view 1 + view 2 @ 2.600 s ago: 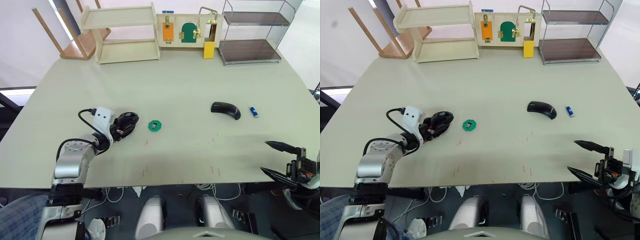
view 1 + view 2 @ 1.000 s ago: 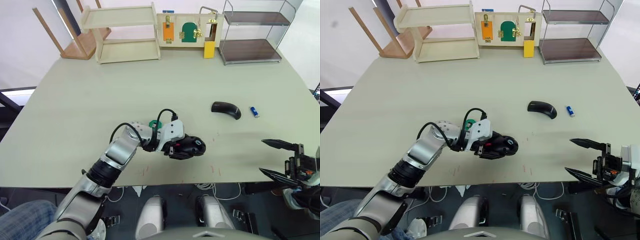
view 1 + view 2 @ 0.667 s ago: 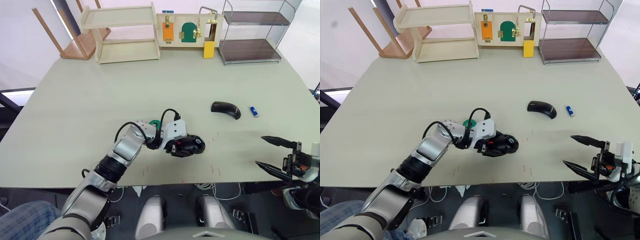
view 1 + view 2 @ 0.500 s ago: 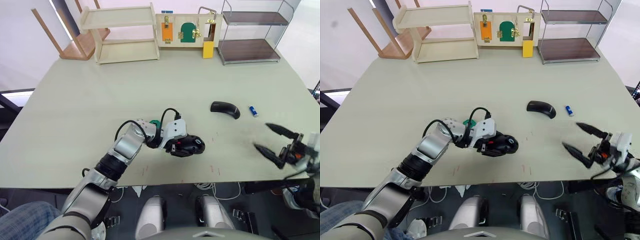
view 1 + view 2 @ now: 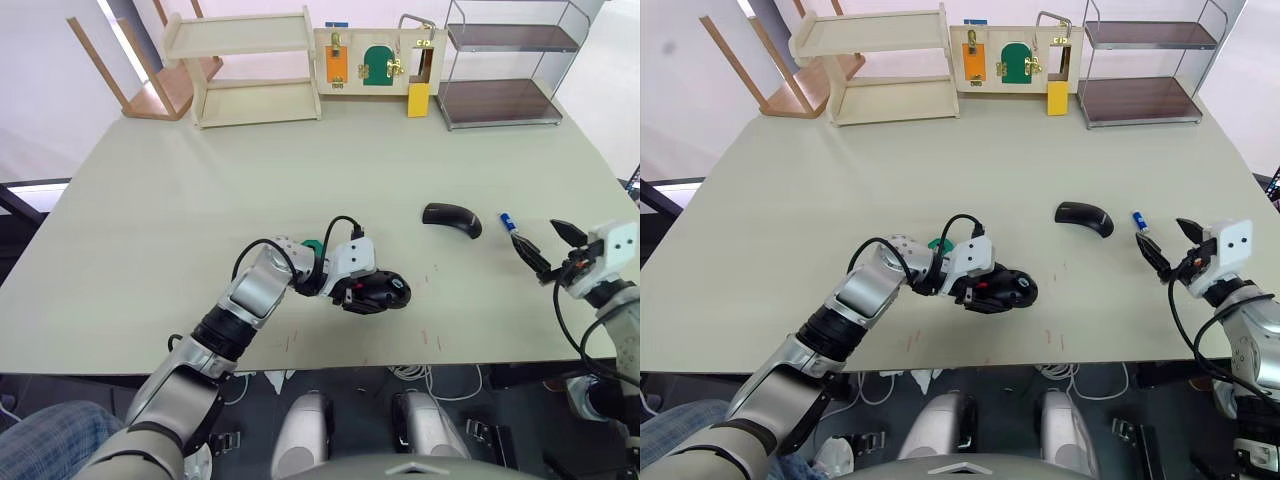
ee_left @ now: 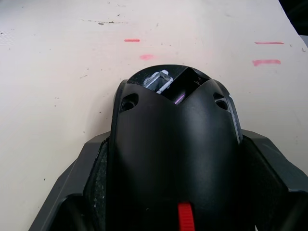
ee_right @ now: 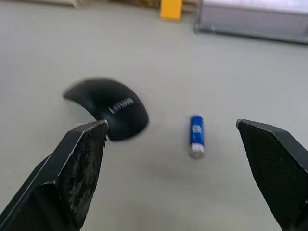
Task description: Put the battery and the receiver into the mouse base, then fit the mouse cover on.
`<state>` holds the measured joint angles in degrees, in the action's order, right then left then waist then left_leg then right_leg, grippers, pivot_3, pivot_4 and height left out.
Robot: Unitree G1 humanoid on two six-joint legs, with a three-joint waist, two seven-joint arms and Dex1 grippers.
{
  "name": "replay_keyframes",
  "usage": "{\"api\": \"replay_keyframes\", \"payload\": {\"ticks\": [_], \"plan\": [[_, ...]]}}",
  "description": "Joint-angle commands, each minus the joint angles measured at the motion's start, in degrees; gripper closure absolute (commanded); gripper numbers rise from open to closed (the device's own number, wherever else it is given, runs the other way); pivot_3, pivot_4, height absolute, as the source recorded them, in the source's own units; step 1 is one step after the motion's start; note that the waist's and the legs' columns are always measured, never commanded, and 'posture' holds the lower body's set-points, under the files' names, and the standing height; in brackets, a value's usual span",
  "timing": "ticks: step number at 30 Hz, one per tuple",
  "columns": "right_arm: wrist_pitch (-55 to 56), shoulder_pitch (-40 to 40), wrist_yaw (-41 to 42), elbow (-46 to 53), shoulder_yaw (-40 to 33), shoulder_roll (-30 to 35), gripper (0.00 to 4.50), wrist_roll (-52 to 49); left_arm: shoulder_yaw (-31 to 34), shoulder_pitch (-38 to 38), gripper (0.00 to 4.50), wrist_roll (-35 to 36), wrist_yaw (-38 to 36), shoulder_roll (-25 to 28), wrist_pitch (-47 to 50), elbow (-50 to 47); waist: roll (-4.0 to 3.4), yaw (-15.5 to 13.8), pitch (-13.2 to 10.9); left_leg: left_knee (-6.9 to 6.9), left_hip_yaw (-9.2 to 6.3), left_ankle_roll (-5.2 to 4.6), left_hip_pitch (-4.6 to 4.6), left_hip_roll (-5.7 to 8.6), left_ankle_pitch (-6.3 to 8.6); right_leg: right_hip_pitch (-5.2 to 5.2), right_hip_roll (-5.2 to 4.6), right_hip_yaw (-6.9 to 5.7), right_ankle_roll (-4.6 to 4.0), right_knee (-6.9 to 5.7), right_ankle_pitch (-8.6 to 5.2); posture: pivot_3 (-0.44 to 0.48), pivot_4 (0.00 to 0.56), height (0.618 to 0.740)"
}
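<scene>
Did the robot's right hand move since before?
Yes. The right gripper has come up from the table's near edge toward the small blue battery, jaws open, beside the glossy black curved mouse cover.

Big pale greenish-beige table (image 5: 300, 170) with a few small red marks near its front edge. Lying on it: a glossy black curved mouse cover (image 5: 451, 218) over on the right, and just beside that a small blue battery with a white end (image 5: 507, 220). Near the middle there's a black oval mouse base (image 5: 378, 292), with a round green disc (image 5: 312, 247) close to its left. Along the far edge stand a pale wooden shelf (image 5: 250, 70), a wooden latch board (image 5: 375, 58) and a wire rack with dark shelves (image 5: 505, 65).
</scene>
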<state>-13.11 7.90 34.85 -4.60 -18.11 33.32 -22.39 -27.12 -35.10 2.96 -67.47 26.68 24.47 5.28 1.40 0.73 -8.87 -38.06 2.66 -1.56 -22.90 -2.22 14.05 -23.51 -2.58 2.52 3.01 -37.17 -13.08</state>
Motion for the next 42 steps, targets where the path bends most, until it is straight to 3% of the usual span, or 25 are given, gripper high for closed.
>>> {"api": "replay_keyframes", "payload": {"ticks": [1, 11, 23, 29, 33, 38, 42], "plan": [[-4.3, 3.9, -3.0, -1.8, 0.6, 1.7, 0.0, 2.0, -1.5, 0.7, 1.49, -0.6, 0.1, -0.5, 2.1, -1.2, 0.0, -0.1, 0.0, 0.0, -0.01, 0.0, 0.0, 0.0, 0.0, 0.0, 0.0, -0.01, 0.0, 0.0, 0.0, 0.0, 0.15, 0.74], [-16.8, 15.9, -3.4, -12.7, 7.0, 4.3, 0.0, 6.7, -1.2, 2.3, 1.49, 1.0, 1.3, -1.4, 7.7, -6.2, -0.03, -0.1, 0.0, -0.01, -0.04, -0.11, -0.12, 0.01, 0.07, -0.03, 0.0, -0.03, 0.09, 0.06, 0.04, 0.0, 0.15, 0.74], [-10.3, 21.3, -1.0, -24.9, 9.7, 3.3, 0.0, 10.5, -1.5, 2.3, 1.49, 1.2, 2.0, -1.6, 9.3, -6.9, -0.03, 0.1, 0.0, -0.05, -0.01, -0.16, -0.12, 0.01, 0.09, -0.01, 0.0, -0.01, 0.24, 0.13, 0.12, 0.0, 0.15, 0.74], [-9.2, 21.2, -0.3, -25.8, 10.0, 3.5, 2.31, 11.2, -1.5, 2.4, 1.51, 1.2, 1.9, -1.3, 9.4, -7.0, -0.03, 0.1, 0.0, -0.07, 0.0, -0.16, -0.11, 0.01, 0.1, 0.01, 0.0, 0.0, 0.24, 0.13, 0.12, 0.0, 0.15, 0.74], [-8.9, 21.0, -0.2, -25.7, 9.8, 3.7, 4.3, 11.3, -1.6, 2.5, 1.51, 1.1, 2.1, -1.3, 9.2, -6.7, -0.03, 0.0, 0.0, -0.08, -0.01, -0.16, -0.12, 0.01, 0.1, 0.01, 0.0, -0.01, 0.25, 0.13, 0.13, 0.0, 0.15, 0.74], [-11.9, 20.0, 0.3, -22.3, 8.5, 4.2, 4.4, 9.7, -1.3, 2.5, 1.51, 1.7, 2.5, -1.8, 10.8, -6.6, -0.03, 0.0, 0.0, -0.08, -0.02, -0.16, -0.12, 0.01, 0.1, 0.01, 0.0, -0.01, 0.24, 0.13, 0.12, 0.0, 0.15, 0.74], [-18.8, 16.9, 1.7, -14.0, 7.2, 5.9, 4.4, 7.2, -1.9, 2.5, 1.51, 1.4, 2.8, -1.8, 10.4, -6.6, -0.04, -0.2, 0.0, -0.06, -0.05, -0.17, -0.16, 0.01, 0.1, 0.0, -0.01, -0.03, 0.26, 0.14, 0.13, 0.0, 0.15, 0.74]]}}
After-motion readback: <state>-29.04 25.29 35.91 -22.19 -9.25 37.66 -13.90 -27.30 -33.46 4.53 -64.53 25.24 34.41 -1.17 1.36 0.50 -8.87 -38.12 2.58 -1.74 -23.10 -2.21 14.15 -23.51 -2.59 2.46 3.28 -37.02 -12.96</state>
